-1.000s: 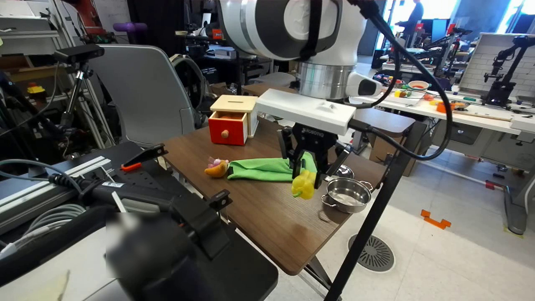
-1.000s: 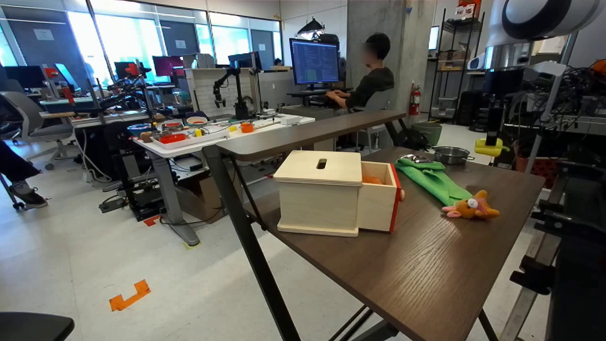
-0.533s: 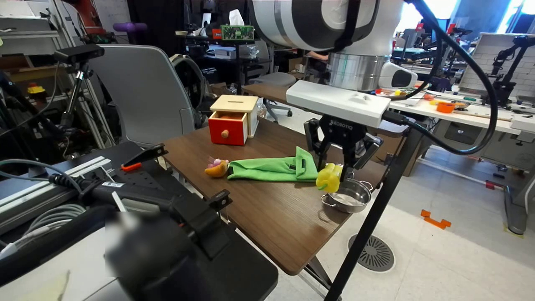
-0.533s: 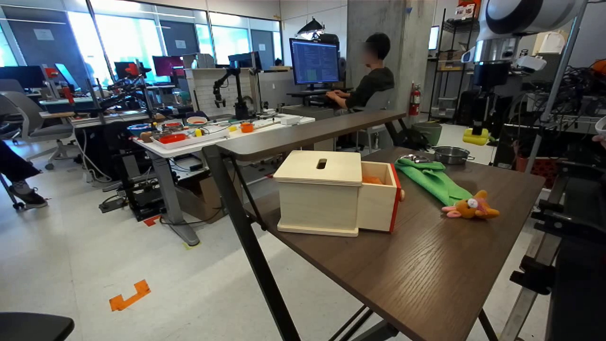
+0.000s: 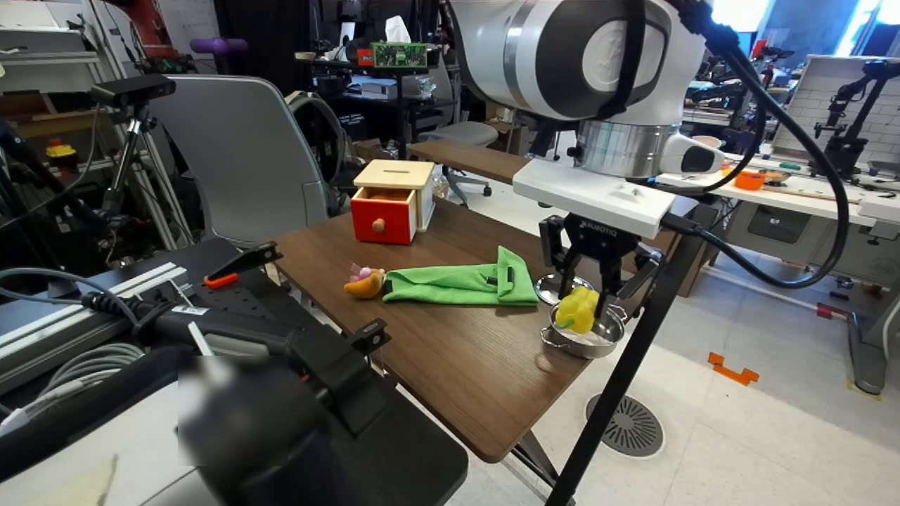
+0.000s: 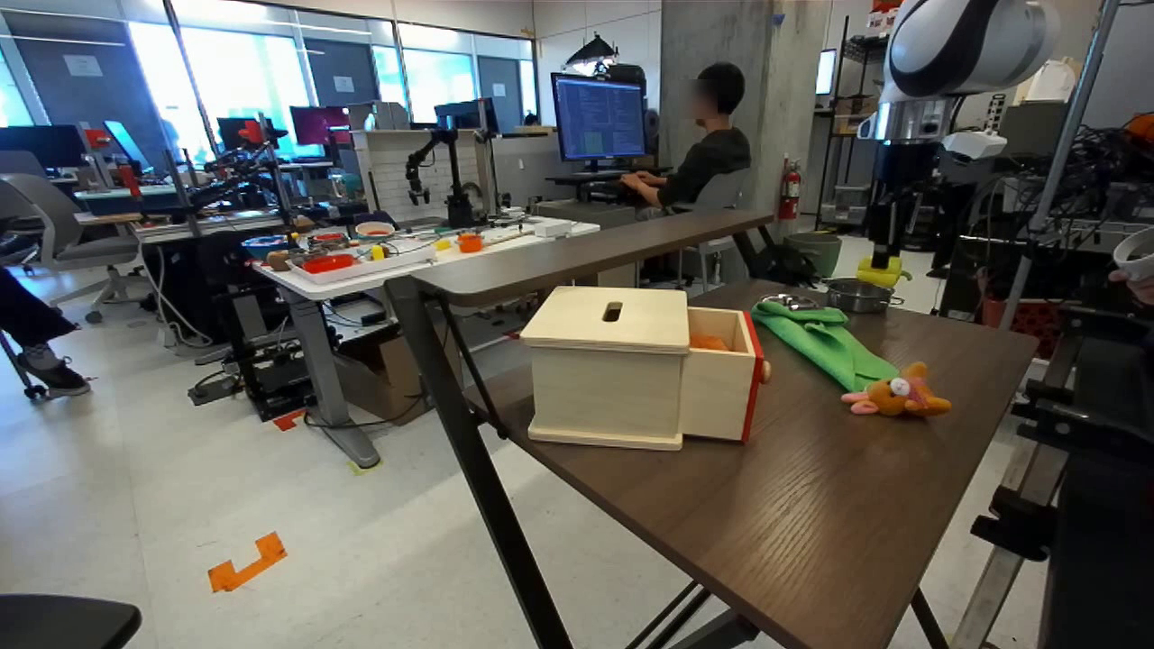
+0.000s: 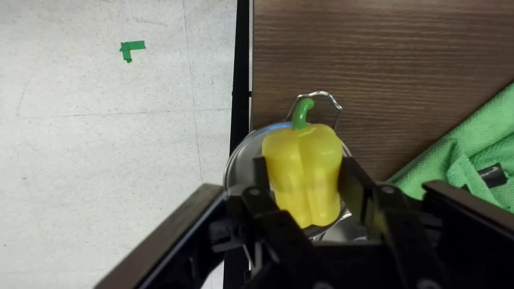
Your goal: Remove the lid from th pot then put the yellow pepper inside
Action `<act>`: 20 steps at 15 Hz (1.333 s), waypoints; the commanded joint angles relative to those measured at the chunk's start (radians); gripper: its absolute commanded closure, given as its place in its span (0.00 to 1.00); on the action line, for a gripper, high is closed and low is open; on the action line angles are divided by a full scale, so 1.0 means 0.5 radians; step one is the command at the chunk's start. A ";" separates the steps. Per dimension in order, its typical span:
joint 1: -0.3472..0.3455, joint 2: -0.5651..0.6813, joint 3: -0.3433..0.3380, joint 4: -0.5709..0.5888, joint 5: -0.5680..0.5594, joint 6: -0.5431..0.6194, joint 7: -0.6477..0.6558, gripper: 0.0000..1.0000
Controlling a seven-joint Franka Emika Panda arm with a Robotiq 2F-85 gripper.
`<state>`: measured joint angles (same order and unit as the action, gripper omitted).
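Observation:
The yellow pepper (image 5: 576, 311) is held between the two fingers of my gripper (image 5: 584, 298), with its green stem pointing out of the jaws. It also shows in an exterior view (image 6: 878, 273) and in the wrist view (image 7: 303, 176). The shiny silver pot (image 5: 596, 346) is uncovered, and the pepper is over its opening in the wrist view, where the pot's rim (image 7: 240, 166) shows around it. The pepper is close to rim height; I cannot tell if it dips inside. The silvery lid (image 5: 548, 289) lies on the table beside the pot, partly behind my gripper.
A green cloth (image 5: 457, 284) lies beside the lid. An orange plush toy (image 5: 364, 284) lies at the cloth's far end from the pot. A wooden box with an open red-fronted drawer (image 5: 384, 216) stands on the table (image 5: 450, 358). The pot is close to the table edge.
My gripper has carried the pepper from beside the green cloth to over the pot. The pot, lid, cloth and box have not moved.

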<state>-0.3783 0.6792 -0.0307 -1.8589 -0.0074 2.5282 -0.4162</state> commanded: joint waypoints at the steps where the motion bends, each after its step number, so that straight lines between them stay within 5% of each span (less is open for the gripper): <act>1: 0.001 0.130 -0.004 0.203 0.048 -0.105 0.055 0.78; 12: 0.009 0.301 -0.005 0.438 0.044 -0.235 0.151 0.78; 13: 0.014 0.310 -0.011 0.449 0.040 -0.238 0.164 0.30; 17: 0.007 0.328 -0.002 0.476 0.049 -0.254 0.173 0.05; 20: 0.001 0.291 0.008 0.455 0.059 -0.255 0.175 0.00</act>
<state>-0.3776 0.8254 -0.0304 -1.6606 -0.0072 2.4451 -0.3292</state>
